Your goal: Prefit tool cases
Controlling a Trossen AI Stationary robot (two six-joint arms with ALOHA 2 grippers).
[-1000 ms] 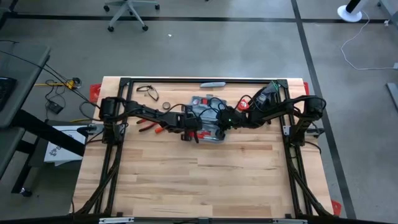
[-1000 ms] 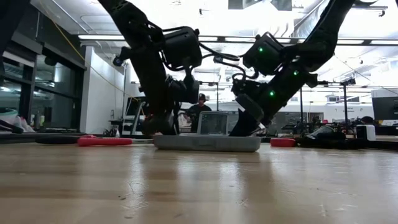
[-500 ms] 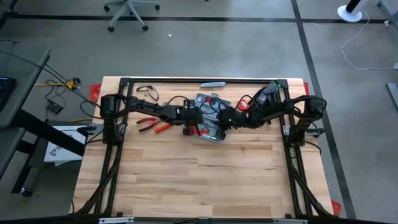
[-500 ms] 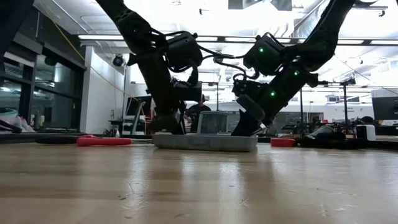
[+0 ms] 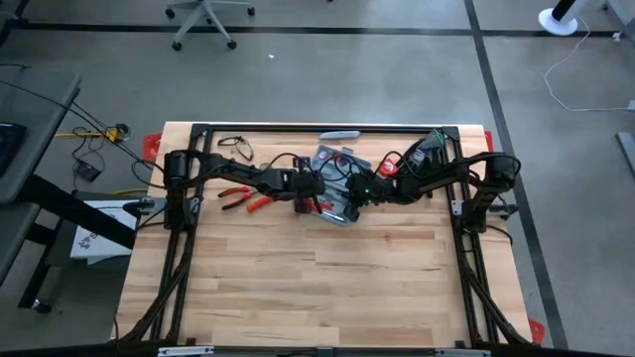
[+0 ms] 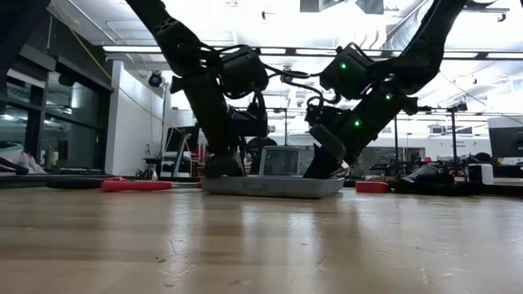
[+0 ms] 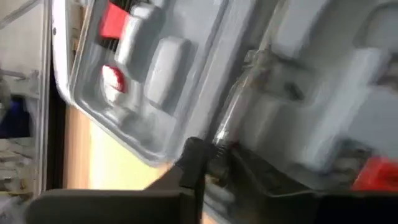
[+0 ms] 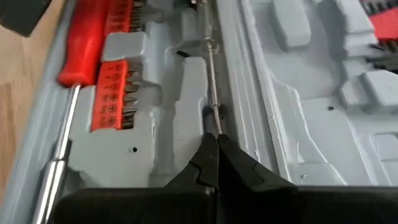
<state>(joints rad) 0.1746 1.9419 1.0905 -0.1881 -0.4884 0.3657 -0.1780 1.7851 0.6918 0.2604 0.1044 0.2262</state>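
Note:
The blue-grey tool case [image 5: 333, 159] lies open and flat at the table's far middle, showing as a low tray [image 6: 270, 188] in the low view. Its moulded inside [image 8: 311, 93] holds a red-handled screwdriver [image 8: 84, 43] and a red bit strip [image 8: 115, 93]. A thin metal rod [image 8: 211, 74] lies in a groove beside the hinge. My right gripper [image 8: 217, 138] is shut at this rod's end, over the case's right part [image 5: 349, 198]. My left gripper [image 5: 310, 201] is down on the case's left part, with the rod's other end [image 7: 233, 118] in front of it. My right gripper has its shut fingertips [image 8: 208, 155] on the end of the thin rod [image 8: 217, 124], coming down at a slant from the table's right side and lying along the rod. The rod stays in its groove. Whether it is pinched or only pressed, I cannot tell.
Red-handled pliers [image 5: 243, 198] lie on the table left of the case. A pair of black-framed glasses and a slim grey-blue bar [image 5: 337, 134] sit near the far edge. The near half of the wooden table [image 5: 317, 288] is bare.
My left gripper has moved a little toward the far edge, staying over the case's left part. The case has turned a little; my right gripper has stayed where it was.

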